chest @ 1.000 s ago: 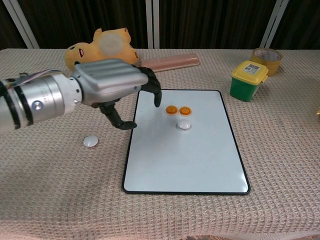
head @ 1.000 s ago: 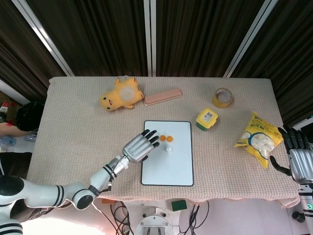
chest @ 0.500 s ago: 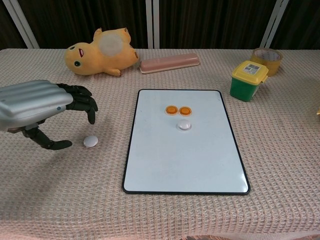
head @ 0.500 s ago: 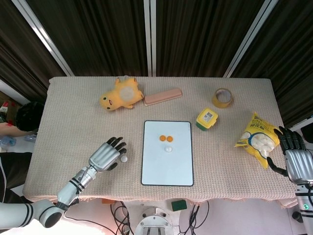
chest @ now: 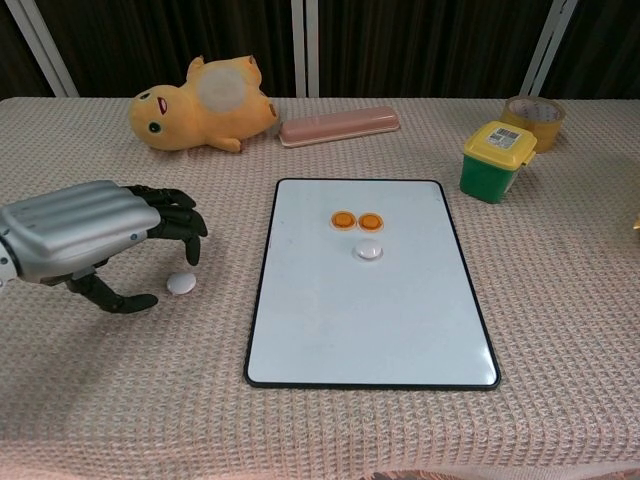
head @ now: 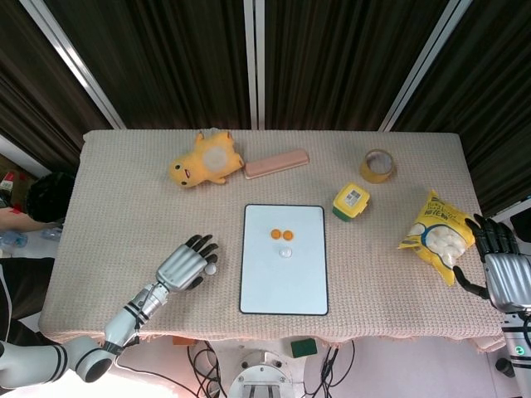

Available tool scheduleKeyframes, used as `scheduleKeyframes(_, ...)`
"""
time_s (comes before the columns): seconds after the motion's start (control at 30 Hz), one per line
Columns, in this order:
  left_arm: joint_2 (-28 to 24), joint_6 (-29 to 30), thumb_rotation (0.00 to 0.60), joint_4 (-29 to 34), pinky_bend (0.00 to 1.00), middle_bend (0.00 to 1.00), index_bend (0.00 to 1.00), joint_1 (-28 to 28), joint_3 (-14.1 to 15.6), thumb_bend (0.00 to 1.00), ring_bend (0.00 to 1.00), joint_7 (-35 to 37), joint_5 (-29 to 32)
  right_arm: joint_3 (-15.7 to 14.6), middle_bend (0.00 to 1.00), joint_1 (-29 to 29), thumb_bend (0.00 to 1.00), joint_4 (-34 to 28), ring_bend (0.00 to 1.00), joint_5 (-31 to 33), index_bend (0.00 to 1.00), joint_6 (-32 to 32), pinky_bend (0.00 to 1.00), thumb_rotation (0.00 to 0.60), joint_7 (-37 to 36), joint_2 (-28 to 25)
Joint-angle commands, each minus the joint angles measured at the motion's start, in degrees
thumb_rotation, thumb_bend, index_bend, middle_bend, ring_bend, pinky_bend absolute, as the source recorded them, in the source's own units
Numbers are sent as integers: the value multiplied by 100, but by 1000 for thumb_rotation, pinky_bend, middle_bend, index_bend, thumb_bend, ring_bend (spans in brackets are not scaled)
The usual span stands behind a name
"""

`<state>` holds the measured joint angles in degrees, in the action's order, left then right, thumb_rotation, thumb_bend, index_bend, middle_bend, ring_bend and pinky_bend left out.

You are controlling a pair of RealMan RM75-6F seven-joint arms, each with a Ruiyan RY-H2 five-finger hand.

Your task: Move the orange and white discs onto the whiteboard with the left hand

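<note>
I am seeing two orange discs [chest: 357, 221] and one white disc [chest: 369, 251] already lying on the whiteboard [chest: 371, 340]. One last white disc [chest: 181, 283] is waiting left of it, under my empty, spread left hand [chest: 95, 232].

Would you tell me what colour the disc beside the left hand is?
White; the disc shows best in the chest view, by the left hand.

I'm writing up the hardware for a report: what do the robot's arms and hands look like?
The left hand has a ribbed silver-grey metallic back with black fingers and thumb. Its forearm is silver-white, with black bands at the segments. The right hand matches it: a silver-grey back, black fingers, and a silver wrist below. A loose cable hangs from the left arm; no readable markings show on either.
</note>
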<state>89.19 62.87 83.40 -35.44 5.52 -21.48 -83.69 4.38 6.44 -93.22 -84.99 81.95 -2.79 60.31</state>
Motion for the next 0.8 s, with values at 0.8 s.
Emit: scheduleKeyframes(0.8, 139, -270, 599, -226, 170, 199, 409, 46, -233, 283, 88, 7, -132, 10, 0, -20, 315, -45, 0, 56, 0, 16, 0, 600, 61, -35)
